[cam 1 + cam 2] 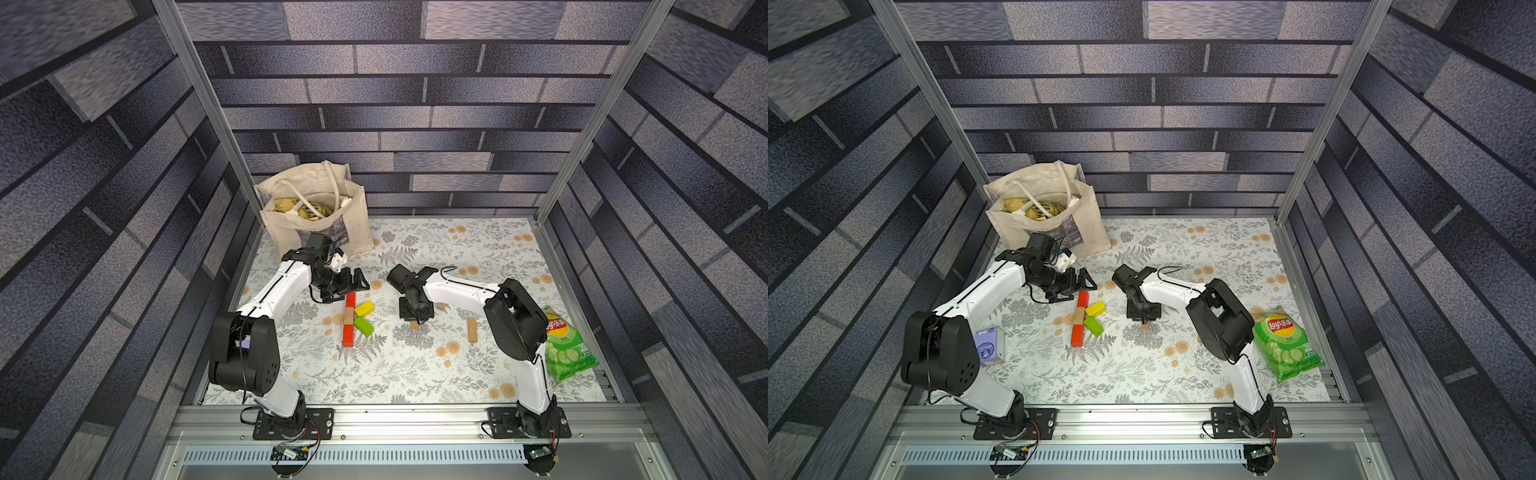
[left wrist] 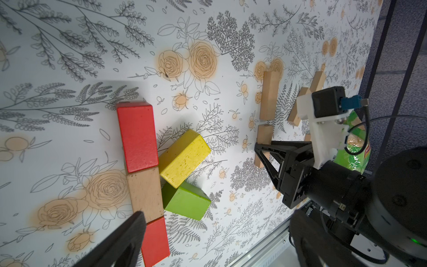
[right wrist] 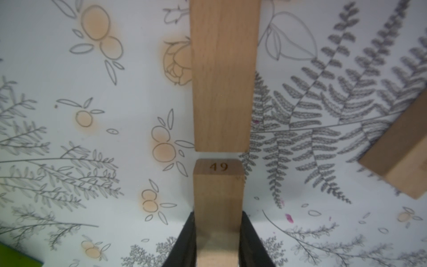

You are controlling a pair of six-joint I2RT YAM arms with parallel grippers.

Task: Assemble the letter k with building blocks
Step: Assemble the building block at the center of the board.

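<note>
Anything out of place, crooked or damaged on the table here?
Nothing spilled or broken. Only the crisp bag sits oddly: its corner seems to hang off the floral cloth onto the metal rail. The coloured k lies neat; the right gripper is shut on a tan block, in line with a second tan block.

Table [image 1: 415,374]: white cover, grey fern and orange flower print. Grey brick-pattern walls [image 1: 415,95] behind and both sides of it. Aluminium posts [image 1: 218,124] at its far corners, rail [image 1: 415,417] along near edge
</note>
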